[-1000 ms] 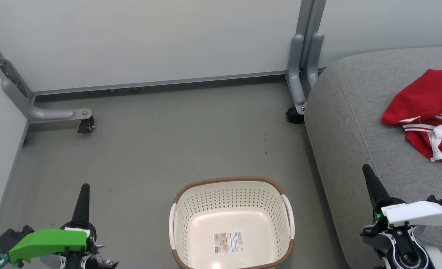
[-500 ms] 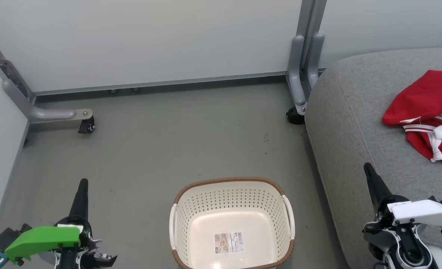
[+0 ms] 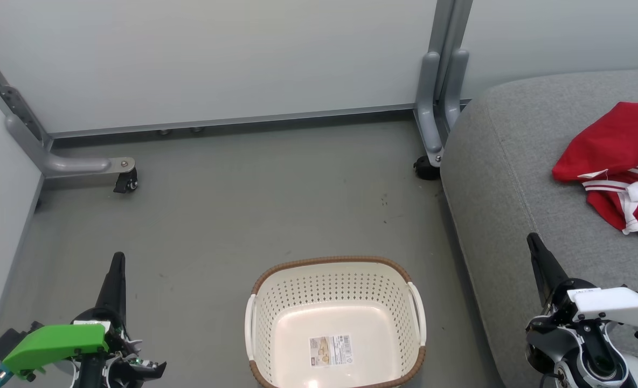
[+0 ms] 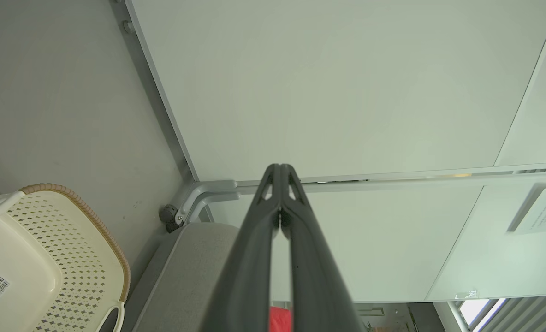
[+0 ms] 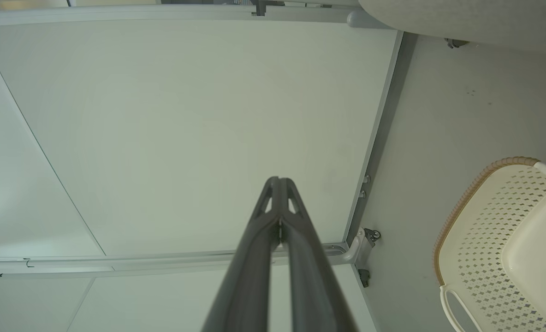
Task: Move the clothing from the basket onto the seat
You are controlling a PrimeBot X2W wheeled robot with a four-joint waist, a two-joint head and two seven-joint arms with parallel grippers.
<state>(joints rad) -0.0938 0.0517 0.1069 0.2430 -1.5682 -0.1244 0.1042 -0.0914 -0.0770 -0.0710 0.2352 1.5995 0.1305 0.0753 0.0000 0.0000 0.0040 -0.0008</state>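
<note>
The cream perforated basket [image 3: 334, 283] with a brown rim stands on the floor at the bottom centre, holding nothing but a paper label on its bottom. The red clothing [image 3: 615, 161] with white stripes lies bunched on the grey seat [image 3: 507, 178] at the right edge. My left gripper [image 3: 117, 260] is shut and empty, low at the left of the basket. Over the seat's front part my right gripper [image 3: 533, 240] is shut and empty too. The wrist views show each pair of fingers pressed together, left gripper [image 4: 280, 168] and right gripper [image 5: 277, 180], with the basket [image 4: 47, 258] [image 5: 499, 244] to one side.
Pale partition panels [image 3: 216, 59] close off the back and left. Their grey metal feet with castors [image 3: 126, 184] [image 3: 425, 167] stand on the grey floor [image 3: 254, 199]. A vertical grey post [image 3: 442, 81] rises beside the seat's back corner.
Both arms have stayed nearly where they were, fingers still shut. The basket and the clothing have not moved.
</note>
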